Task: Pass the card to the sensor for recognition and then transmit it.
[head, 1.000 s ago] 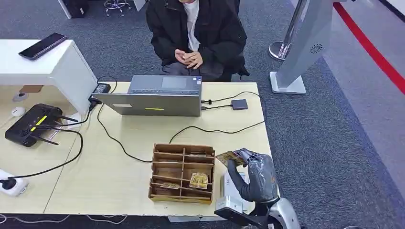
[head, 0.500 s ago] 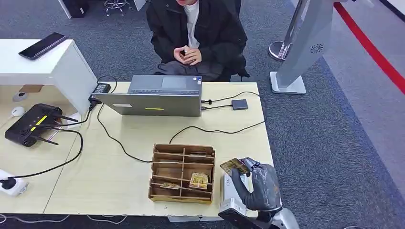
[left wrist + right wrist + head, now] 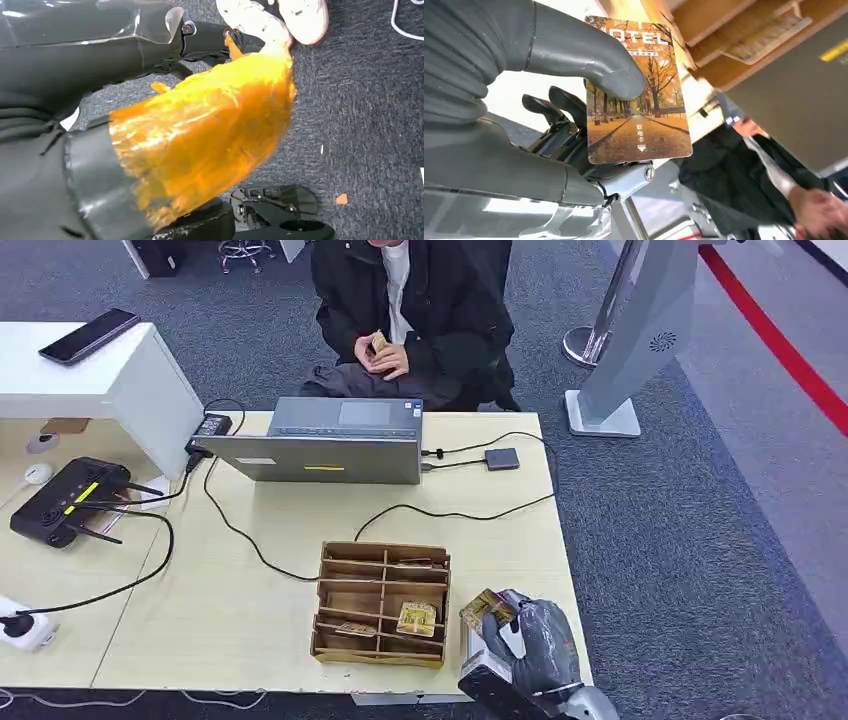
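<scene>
Right hand (image 3: pixel 535 638) pinches orange autumn-scene hotel card (image 3: pixel 638 97) between thick grey thumb (image 3: pixel 589 52) and darker fingers (image 3: pixel 555 107). Card (image 3: pixel 487 607) upright, sticking out beyond hand, just beside brown cardboard divided tray (image 3: pixel 382 602). White sensor box (image 3: pixel 477 645) close under hand. Left hand (image 3: pixel 195 145) wrapped in orange film; finger state cannot tell.

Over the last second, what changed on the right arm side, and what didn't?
The right hand, holding the card throughout, came down and back toward the table's near edge, over the white device beside the wooden organizer. The person behind the laptop raised their hands, now with a small card-like item in them. The organizer, laptop, cables and router stayed put.
</scene>
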`<action>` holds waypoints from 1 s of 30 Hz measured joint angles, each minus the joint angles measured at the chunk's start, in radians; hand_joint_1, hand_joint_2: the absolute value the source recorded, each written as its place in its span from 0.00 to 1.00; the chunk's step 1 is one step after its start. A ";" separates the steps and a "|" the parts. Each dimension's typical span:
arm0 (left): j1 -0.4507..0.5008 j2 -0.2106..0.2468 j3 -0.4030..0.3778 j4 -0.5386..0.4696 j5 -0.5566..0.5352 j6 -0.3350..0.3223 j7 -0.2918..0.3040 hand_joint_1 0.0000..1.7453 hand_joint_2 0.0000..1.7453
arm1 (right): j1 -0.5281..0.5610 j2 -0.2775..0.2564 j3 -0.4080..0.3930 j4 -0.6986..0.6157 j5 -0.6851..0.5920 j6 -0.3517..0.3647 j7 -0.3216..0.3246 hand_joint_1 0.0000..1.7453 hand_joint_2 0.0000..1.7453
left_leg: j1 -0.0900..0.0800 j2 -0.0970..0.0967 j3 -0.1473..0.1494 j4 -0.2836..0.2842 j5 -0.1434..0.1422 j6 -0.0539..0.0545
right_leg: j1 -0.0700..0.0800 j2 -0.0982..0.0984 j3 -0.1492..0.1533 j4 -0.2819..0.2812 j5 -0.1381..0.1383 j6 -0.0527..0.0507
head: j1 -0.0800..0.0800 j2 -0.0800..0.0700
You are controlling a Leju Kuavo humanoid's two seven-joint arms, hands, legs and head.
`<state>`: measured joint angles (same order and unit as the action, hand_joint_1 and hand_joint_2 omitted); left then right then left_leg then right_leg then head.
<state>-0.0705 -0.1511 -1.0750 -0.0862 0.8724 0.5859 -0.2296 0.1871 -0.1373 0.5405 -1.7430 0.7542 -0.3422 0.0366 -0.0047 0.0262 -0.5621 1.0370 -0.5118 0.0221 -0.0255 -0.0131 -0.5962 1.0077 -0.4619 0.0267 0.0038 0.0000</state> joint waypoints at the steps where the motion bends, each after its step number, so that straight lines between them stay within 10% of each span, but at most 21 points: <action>1: 0.000 0.000 0.000 0.000 0.001 0.000 0.000 0.00 0.00 | 0.000 -0.002 0.001 0.003 -0.001 0.001 0.003 1.00 1.00 | 0.000 0.000 0.000 0.000 0.000 0.000 | 0.000 0.000 0.000 0.000 0.000 0.000 | 0.000 0.000; 30: -0.002 0.000 -0.034 0.000 0.026 0.001 0.000 0.00 0.00 | -0.008 -0.019 0.020 0.153 -0.054 0.016 0.076 1.00 1.00 | 0.000 0.000 0.000 0.000 0.000 0.000 | 0.000 0.000 0.000 0.000 0.000 0.000 | 0.000 0.000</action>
<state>-0.0721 -0.1507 -1.1090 -0.0862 0.8984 0.5867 -0.2297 0.1788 -0.1560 0.5608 -1.5903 0.7004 -0.3265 0.1129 -0.0046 0.0262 -0.5622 1.0370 -0.5119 0.0221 -0.0255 -0.0131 -0.5961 1.0077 -0.4619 0.0267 0.0038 0.0000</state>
